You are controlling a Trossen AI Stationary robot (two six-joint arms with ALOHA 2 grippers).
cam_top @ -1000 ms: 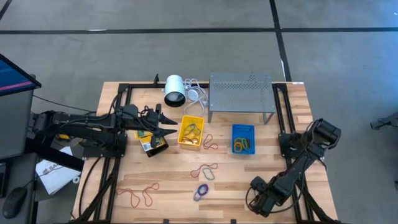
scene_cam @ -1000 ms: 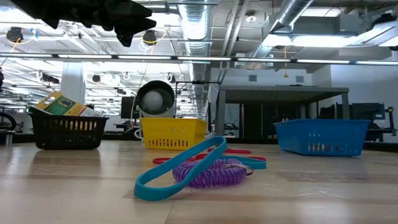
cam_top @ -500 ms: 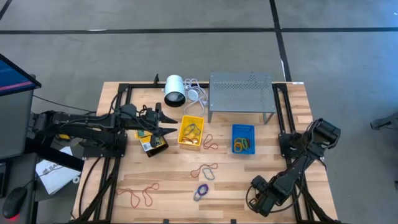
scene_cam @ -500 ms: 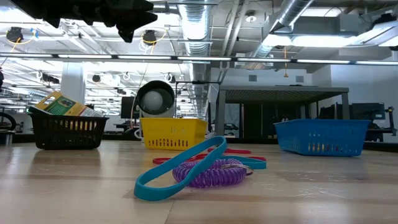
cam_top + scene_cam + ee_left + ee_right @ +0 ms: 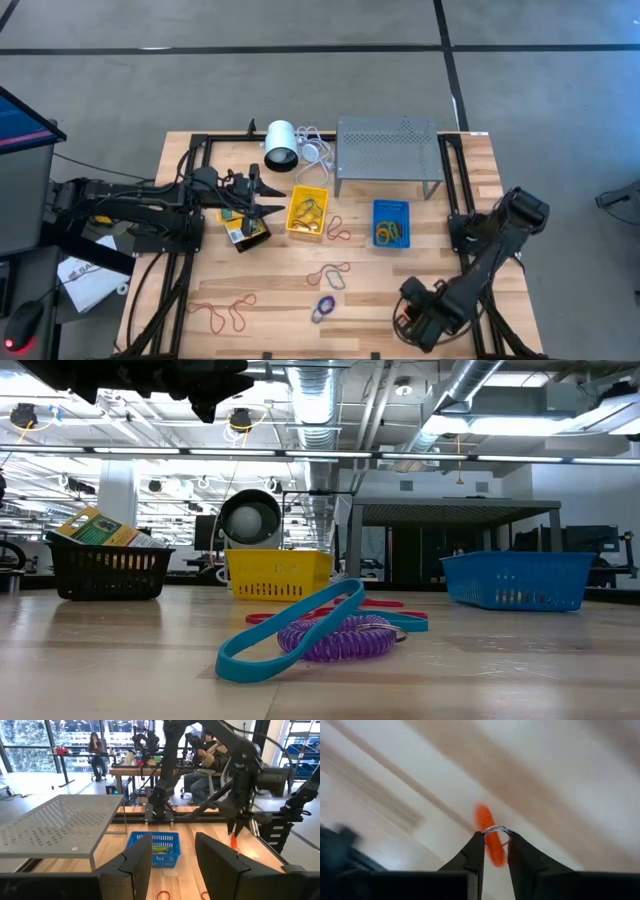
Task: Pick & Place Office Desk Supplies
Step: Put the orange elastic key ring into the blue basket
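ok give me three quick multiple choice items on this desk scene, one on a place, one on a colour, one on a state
1. The yellow bin sits:
A. between the black bin and blue bin
B. under the grey stand
C. beside the right arm's base

2. The right gripper pinches something:
A. green
B. orange
C. purple

3. The left gripper is:
A. clamped on a packet
B. open and empty
C. out of sight

Answers: 1 A, the high view shows the row; 2 B, the orange piece shows between its fingers; 3 B, bare gap between its fingers.

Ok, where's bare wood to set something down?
Free: between the blue bin and the right tool; also left of the red bands. Crowded: around the yellow bin, black bin and the purple coil.
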